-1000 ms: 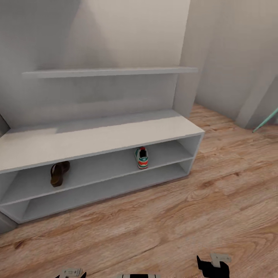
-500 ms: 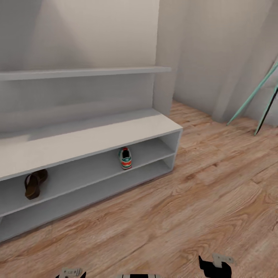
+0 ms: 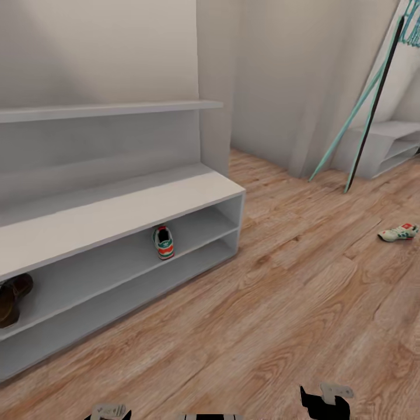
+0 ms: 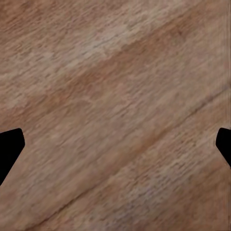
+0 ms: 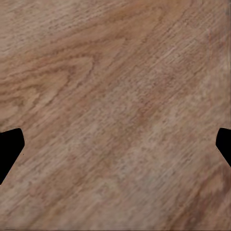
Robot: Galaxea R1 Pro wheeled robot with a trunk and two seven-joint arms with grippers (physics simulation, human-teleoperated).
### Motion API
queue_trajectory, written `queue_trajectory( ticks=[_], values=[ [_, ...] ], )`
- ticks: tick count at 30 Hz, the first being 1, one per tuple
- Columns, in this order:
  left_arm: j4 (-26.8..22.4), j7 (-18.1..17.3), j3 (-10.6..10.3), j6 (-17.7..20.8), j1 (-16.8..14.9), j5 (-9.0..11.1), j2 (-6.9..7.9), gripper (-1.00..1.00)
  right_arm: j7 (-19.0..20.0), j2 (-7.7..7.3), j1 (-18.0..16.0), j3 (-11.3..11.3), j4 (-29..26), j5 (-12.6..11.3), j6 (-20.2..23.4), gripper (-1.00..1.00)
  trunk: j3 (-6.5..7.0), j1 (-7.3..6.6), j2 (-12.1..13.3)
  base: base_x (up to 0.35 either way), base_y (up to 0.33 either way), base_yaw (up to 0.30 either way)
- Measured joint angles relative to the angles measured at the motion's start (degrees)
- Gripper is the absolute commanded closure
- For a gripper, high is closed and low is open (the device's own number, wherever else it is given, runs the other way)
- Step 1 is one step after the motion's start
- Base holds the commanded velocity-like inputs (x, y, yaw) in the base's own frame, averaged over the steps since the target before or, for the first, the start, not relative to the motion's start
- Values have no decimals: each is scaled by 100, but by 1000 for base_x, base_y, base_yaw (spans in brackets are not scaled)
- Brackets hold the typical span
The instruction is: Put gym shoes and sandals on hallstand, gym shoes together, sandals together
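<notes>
Now both grippers are seen spread wide and empty over the corridor floor (image 3: 280, 315): left gripper (image 4: 115, 144), right gripper (image 5: 115, 144). Mid-left, one gym shoe (image 3: 164, 242) and a sandal (image 3: 11, 296) sit on the hallstand (image 3: 116, 204); another gym shoe (image 3: 398, 233) lies at right

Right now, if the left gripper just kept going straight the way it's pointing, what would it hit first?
Most likely the corridor floor. The left gripper is open, its fingertips at the picture's edges, with bare wood planks between and ahead of them. How far off the floor is cannot be judged.
</notes>
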Motion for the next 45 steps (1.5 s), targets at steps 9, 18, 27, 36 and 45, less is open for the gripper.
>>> queue_trajectory(
  ticks=[9, 18, 27, 36, 45],
  values=[
    [0, -2, 8, 1, 2, 9, 1, -100, -4, 25, -1, -26, 0, -12, -1, -100, 0, 0, 0, 0, 0, -300],
    [0, -5, 8, -7, 2, 4, -2, -100, -4, 38, -2, -32, 0, -17, -1, -100, 0, 0, 0, 0, 0, -300],
    [0, -5, 8, -7, 3, 3, -3, -100, -5, 27, 0, -39, 1, -20, -2, -100, -8, -2, 0, 160, -70, -300],
    [0, -5, 9, -7, 4, 3, 6, -100, -5, 26, -1, -40, 2, -20, -3, -100, -29, -3, 0, 262, -155, -300],
    [7, -5, 9, -7, 3, 3, 13, -100, -5, 26, 1, -37, 2, -20, -3, -100, -50, -3, 0, 291, -158, -300]
  ],
)
